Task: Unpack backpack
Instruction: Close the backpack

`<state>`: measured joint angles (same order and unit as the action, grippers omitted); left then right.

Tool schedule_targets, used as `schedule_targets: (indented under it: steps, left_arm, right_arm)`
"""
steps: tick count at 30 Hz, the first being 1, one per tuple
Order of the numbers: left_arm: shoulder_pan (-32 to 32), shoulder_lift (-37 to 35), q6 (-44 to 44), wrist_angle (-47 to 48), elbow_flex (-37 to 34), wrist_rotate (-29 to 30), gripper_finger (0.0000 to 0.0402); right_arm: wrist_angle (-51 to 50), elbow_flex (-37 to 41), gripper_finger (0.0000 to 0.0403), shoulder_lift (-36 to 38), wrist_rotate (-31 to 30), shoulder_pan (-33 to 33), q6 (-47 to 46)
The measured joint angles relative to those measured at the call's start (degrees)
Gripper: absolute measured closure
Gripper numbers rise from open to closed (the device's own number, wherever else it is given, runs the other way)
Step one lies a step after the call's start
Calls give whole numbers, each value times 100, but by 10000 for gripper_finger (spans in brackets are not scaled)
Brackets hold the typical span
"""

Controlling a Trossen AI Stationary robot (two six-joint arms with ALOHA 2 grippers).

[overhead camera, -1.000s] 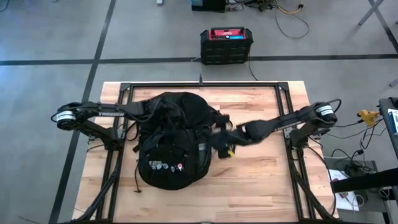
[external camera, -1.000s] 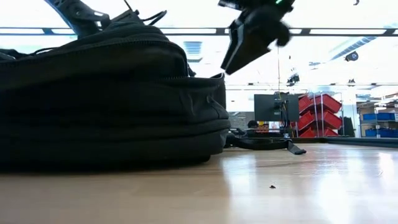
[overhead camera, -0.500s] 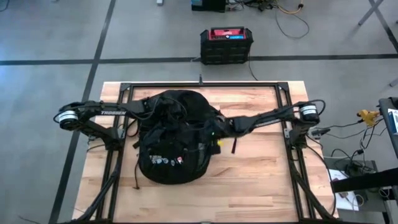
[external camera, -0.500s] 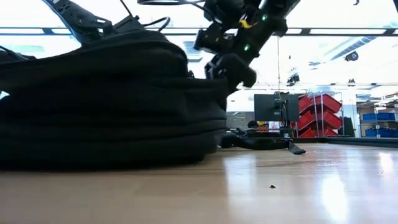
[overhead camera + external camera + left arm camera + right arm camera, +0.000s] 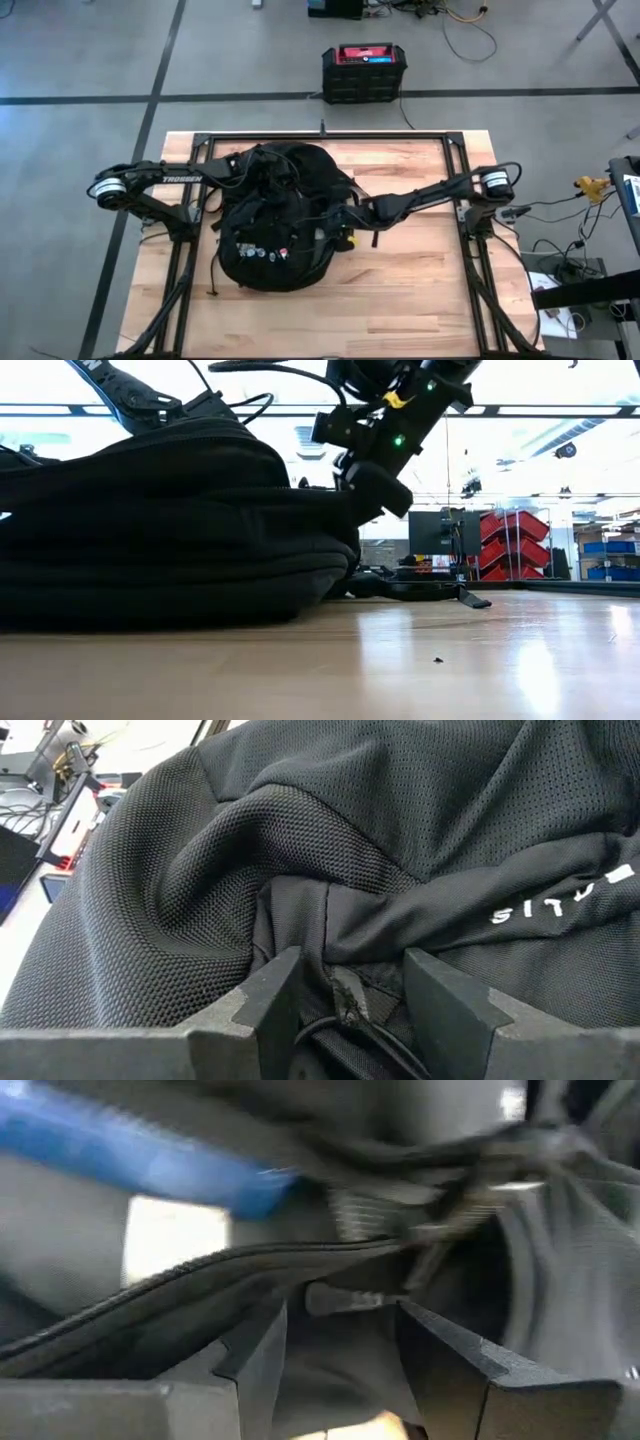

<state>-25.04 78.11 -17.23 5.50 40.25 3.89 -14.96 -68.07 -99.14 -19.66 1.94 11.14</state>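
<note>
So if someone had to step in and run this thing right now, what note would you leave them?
Left claw: closed on a fold of the large black fabric backpack, at its upper middle.
Right claw: pushed into the backpack's right edge, jaws around its zipper rim; whether it grips is unclear. A blue object shows inside, past the rim.
Backpack: lying flat mid-table on the wooden table, its small round patches on top, straps trailing.
Done: both arms are on the bag.
Left: nothing lies unpacked on the table; all contents still need pulling out.
</note>
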Motion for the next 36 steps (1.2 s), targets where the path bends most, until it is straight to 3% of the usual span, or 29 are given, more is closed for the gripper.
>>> schedule_targets:
  steps: [5, 9, 19, 24, 30, 36]
  left_arm:
    - [0, -1, 17, -4, -2, -145, 247]
    - [2, -2, 39, -10, -5, -176, 247]
    - [7, -4, -7, -47, -15, -237, 247]
    - [13, -4, -7, -98, -15, -307, 247]
    - [38, -28, -28, 72, 159, -307, 247]
    - [228, -13, -137, 552, 966, -595, 247]
  right_arm:
    - [172, 10, 231, -15, 200, -278, -374]
    - [565, 189, 231, -21, 1054, -462, -552]
    - [1083, 299, 241, -298, 1069, -702, -517]
    - [1126, 297, 286, -511, 1098, -808, -419]
    - [1092, 257, 392, -510, 1080, -808, -323]
    - [1064, 200, 397, -493, 1039, -751, -301]
